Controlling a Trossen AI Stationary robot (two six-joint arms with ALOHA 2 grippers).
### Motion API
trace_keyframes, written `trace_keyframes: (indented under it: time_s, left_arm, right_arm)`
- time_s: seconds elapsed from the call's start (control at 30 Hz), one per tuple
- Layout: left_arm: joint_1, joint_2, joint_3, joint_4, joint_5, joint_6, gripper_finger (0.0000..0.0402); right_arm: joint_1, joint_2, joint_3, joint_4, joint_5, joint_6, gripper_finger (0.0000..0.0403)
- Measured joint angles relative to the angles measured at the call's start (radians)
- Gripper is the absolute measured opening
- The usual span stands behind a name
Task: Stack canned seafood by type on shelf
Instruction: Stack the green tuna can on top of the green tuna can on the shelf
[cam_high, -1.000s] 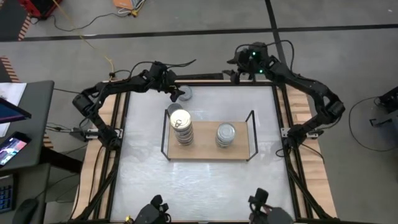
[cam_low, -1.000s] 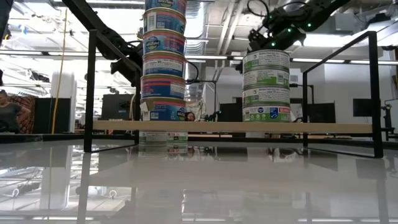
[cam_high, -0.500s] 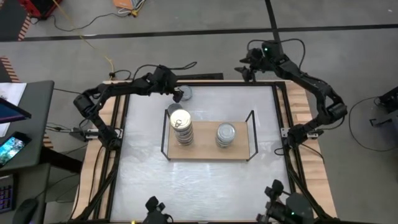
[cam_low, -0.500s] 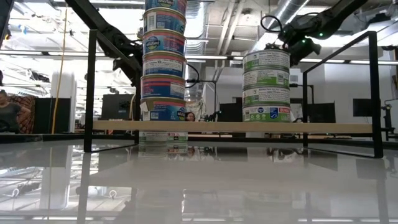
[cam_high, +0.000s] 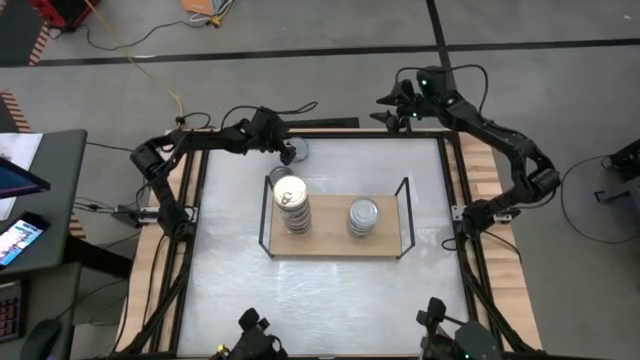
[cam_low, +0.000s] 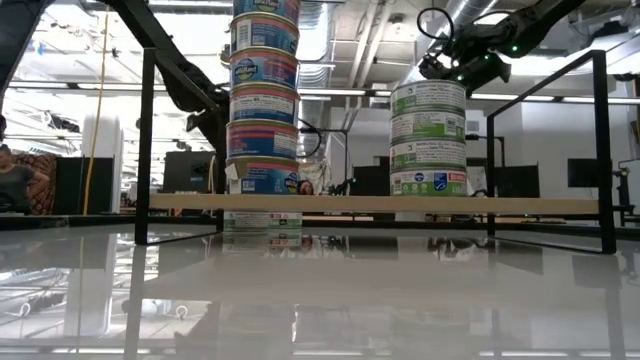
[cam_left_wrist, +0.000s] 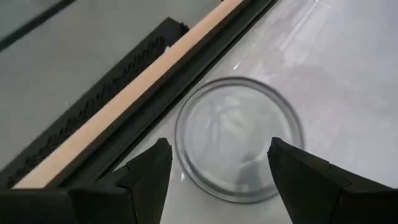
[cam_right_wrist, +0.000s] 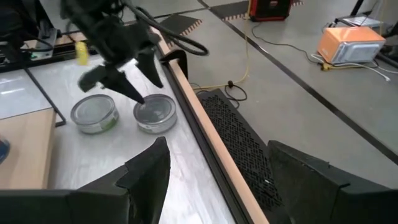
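On the shelf (cam_high: 335, 243), a wooden board with black wire ends, stand two stacks of tins. The taller, gold-lidded stack (cam_high: 292, 204) (cam_low: 262, 100) is on the left, the silver-lidded stack (cam_high: 363, 216) (cam_low: 428, 140) on the right. Two loose silver-lidded tins rest flat on the table behind the shelf: one (cam_high: 299, 150) (cam_right_wrist: 155, 113) by the far edge, one (cam_high: 277, 178) (cam_right_wrist: 94, 114) by the shelf's far-left corner. My left gripper (cam_high: 288, 153) (cam_left_wrist: 217, 143) is open and hovers over the far tin (cam_left_wrist: 239, 146), a finger on either side. My right gripper (cam_high: 393, 106) (cam_right_wrist: 216, 144) is open, up beyond the table's far edge.
The table's black and wooden far rail (cam_left_wrist: 137, 81) (cam_right_wrist: 205, 137) runs right beside the far tin. The shelf's wire frame (cam_high: 266, 215) rises at both short ends. The near half of the white tabletop (cam_high: 330, 300) holds nothing. Cables and boxes lie on the floor beyond.
My right arm has shifted a little toward the table's far right corner. My left arm has shifted a little toward the far tin and its elbow has swung in. The tins and stacks have stayed put.
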Motion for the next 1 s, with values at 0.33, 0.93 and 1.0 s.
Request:
trace_keyframes:
  time_s: [0.33, 0.93, 1.0]
  left_arm:
    - [0.096, 0.016, 0.002, -0.024, 0.088, -0.111, 0.0224]
    - [0.115, 0.087, 0.006, -0.073, 0.198, -0.173, 0.0111]
    - [0.115, 0.087, 0.005, -0.094, 0.199, -0.151, 0.0091]
  right_arm:
    - [0.002, -0.010, 0.001, -0.009, 0.000, -0.002, 0.0290]
    - [0.002, -0.010, 0.001, -0.020, 0.001, -0.007, 0.0290]
    - [0.002, -0.010, 0.001, -0.021, 0.001, -0.008, 0.0290]
